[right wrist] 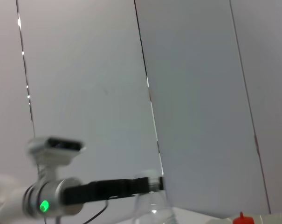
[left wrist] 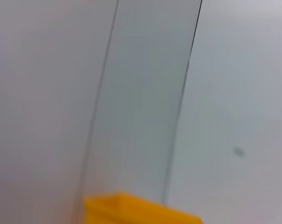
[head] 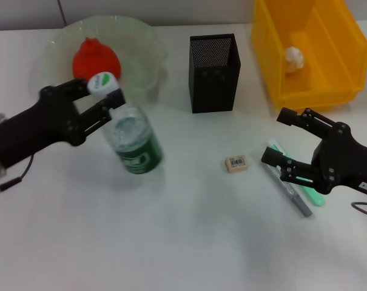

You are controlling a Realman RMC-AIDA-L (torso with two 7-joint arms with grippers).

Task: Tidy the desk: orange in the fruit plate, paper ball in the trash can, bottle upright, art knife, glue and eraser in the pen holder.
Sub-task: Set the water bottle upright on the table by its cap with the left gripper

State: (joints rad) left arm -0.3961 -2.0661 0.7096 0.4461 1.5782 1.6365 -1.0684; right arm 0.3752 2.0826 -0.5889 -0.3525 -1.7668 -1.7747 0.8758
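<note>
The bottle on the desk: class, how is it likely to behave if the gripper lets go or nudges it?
The bottle stands slightly tilted, tall on a narrow base, so it could tip easily. Its round body would probably roll once down. The left gripper holds it at the white cap, so it may swing or slip. It looks like clear, thin plastic, likely light.

Matte black left claw point(head: 104, 97); right claw point(head: 280, 136) black, thin cable loop.

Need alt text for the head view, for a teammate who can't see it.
The left gripper holds a bottle by its neck on the white desk. The right gripper is open beside a pen; an eraser lies between.
</note>
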